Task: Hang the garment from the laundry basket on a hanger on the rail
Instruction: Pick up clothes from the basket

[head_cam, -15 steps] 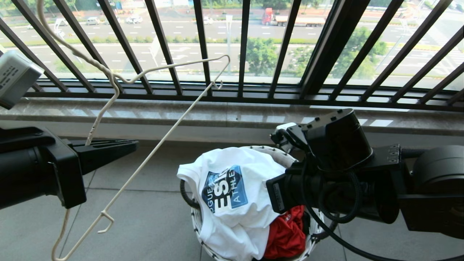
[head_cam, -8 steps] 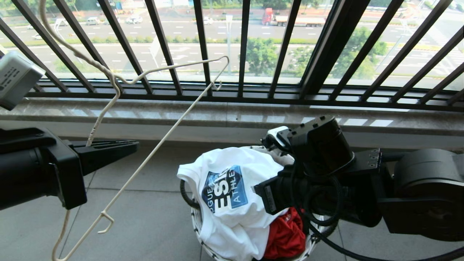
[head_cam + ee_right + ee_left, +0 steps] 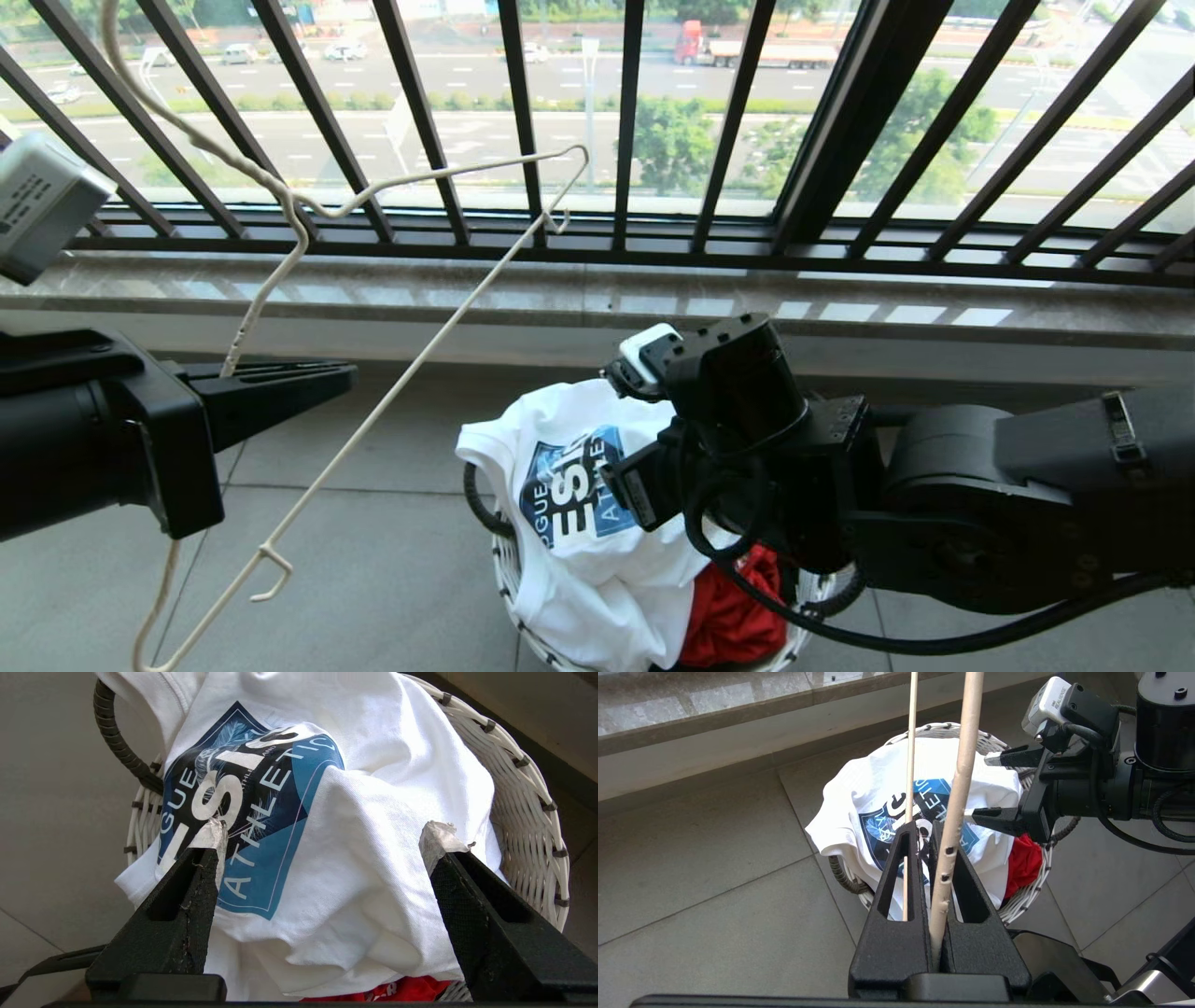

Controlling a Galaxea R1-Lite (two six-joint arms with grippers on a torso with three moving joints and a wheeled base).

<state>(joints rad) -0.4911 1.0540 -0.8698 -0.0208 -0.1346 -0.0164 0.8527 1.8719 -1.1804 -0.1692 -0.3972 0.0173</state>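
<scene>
The right gripper (image 3: 322,835) has swung left over the laundry basket (image 3: 523,569) and spread its jaws wide above the garment (image 3: 597,541) heaped inside, so a grab looks imminent. At left, the left gripper (image 3: 924,835) stays clamped on the hanger (image 3: 373,411).

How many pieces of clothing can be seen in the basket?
2. A white T-shirt is draped over the top of the basket, and a red cloth lies beneath it on the side nearer the right arm. More may be hidden underneath.
</scene>
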